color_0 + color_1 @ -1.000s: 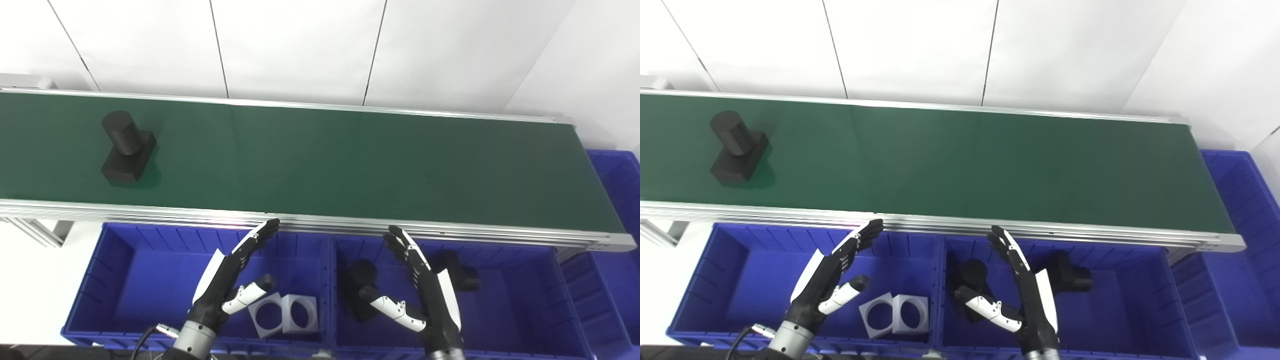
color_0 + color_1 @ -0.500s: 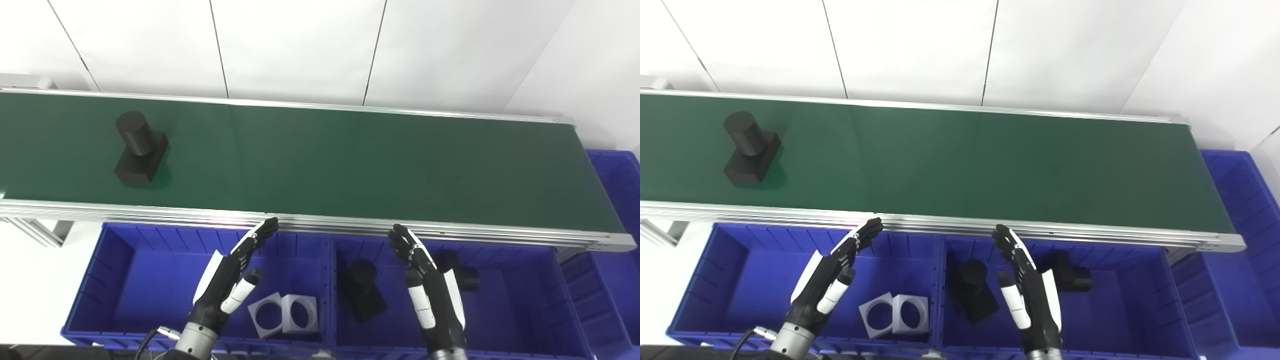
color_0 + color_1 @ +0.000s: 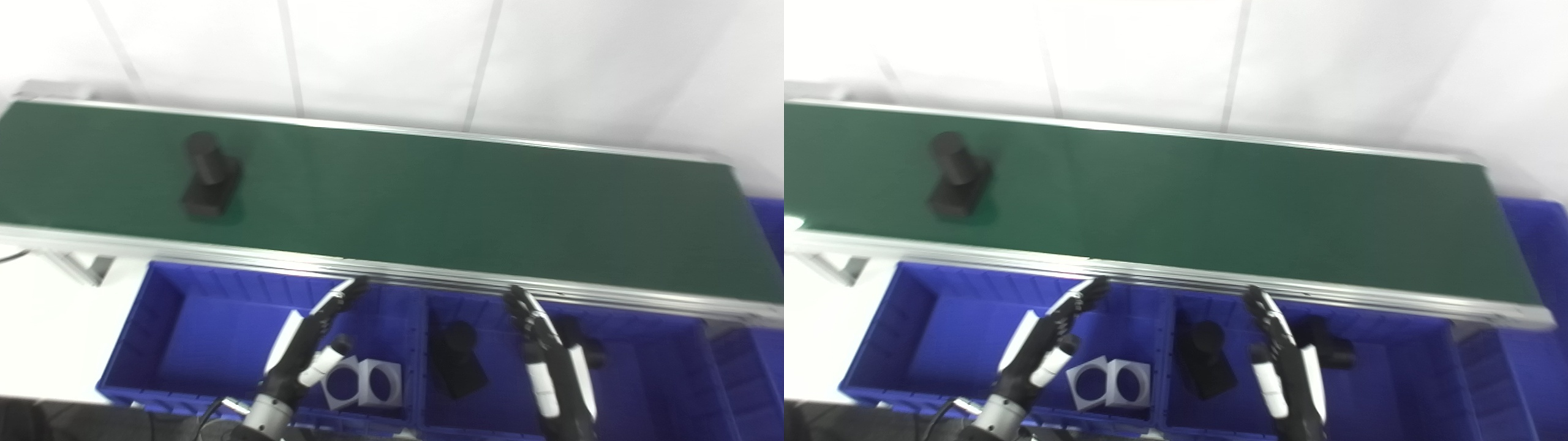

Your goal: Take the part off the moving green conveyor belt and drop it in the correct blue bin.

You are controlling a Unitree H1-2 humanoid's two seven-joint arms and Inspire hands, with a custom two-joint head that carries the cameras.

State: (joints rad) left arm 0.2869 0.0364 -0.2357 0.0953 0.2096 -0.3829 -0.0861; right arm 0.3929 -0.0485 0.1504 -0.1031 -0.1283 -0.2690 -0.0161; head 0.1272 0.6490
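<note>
Above blue bins point(image 3: 202, 318), both hands point(image 3: 309, 352) spread, empty

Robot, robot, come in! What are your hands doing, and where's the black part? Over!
Left hand and right hand open, empty, above the blue bins. Black part on the green belt, far left. Nothing blocking it.
</note>
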